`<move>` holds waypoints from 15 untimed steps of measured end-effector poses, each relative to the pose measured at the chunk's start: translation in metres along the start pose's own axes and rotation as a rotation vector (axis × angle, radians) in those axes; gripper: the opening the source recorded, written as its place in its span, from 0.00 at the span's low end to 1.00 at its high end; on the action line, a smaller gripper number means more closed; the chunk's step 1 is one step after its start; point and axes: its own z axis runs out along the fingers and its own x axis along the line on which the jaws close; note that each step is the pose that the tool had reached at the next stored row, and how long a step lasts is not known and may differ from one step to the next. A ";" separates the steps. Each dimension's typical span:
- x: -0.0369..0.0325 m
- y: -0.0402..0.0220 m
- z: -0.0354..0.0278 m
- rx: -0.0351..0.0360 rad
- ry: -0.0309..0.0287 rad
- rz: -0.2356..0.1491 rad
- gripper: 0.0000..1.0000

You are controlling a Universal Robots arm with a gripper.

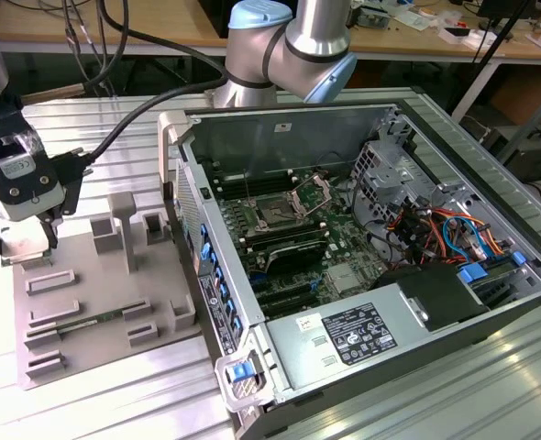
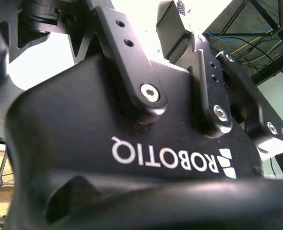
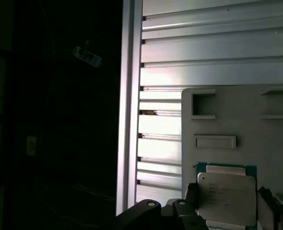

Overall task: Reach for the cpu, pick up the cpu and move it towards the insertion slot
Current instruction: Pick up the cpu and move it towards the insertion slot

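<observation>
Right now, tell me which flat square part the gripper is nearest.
The cpu above the grey tray outside the computer case; the gripper holds it between its fingers. The square heatsink and the insertion slot lie inside the case, apart.

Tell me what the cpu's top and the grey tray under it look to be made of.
The cpu: the top looks like bare metal, silvery with a soft sheen; its thin rim is green, likely circuit board. The grey tray: matt, uniform pale grey with raised moulded pockets, so probably plastic, though the look leaves that open.
</observation>
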 end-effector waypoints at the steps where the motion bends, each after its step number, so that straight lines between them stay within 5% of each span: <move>1: 0.0000 0.0000 -0.0018 0.0000 0.0000 0.000 0.54; 15: 0.0001 -0.0001 -0.0246 0.0001 0.0001 0.000 0.54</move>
